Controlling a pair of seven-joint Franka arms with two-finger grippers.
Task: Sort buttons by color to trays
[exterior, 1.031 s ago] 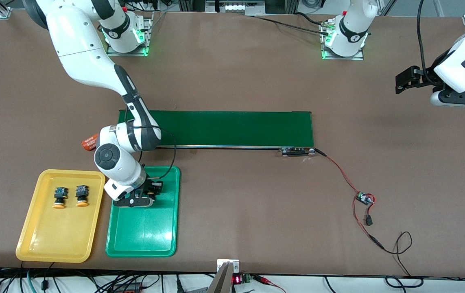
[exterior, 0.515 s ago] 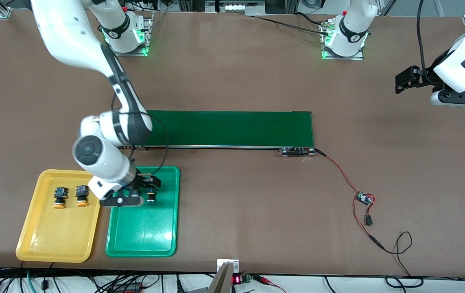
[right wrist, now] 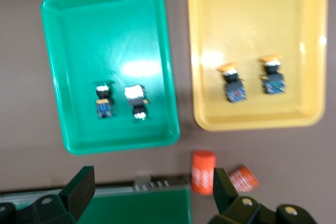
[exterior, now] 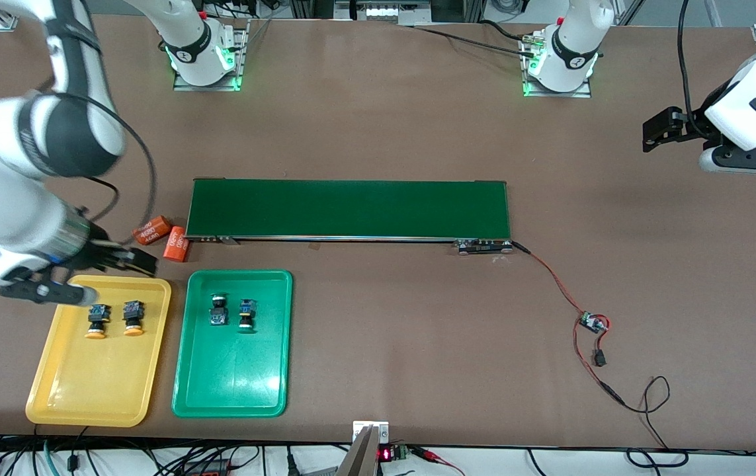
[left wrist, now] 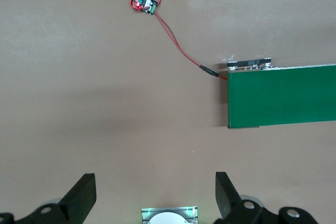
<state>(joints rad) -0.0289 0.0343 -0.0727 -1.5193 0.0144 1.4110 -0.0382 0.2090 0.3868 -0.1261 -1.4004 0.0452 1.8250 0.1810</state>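
Buttons sorted: two yellow-orange (exterior: 113,318) in yellow tray (exterior: 53,396), two green (exterior: 232,312) in green tray (exterior: 232,396); right gripper (exterior: 96,271) wide, empty, over yellow tray's rim; left gripper (left wrist: 155,192) wide, waiting; best lifted clear without nudging trays.

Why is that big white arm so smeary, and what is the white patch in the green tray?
Front view: the right arm's gripper is blurred by motion over the yellow tray, while the table stays sharp. Right wrist view: everything is softly blurred, and the white patch is lamp glare on the green tray.
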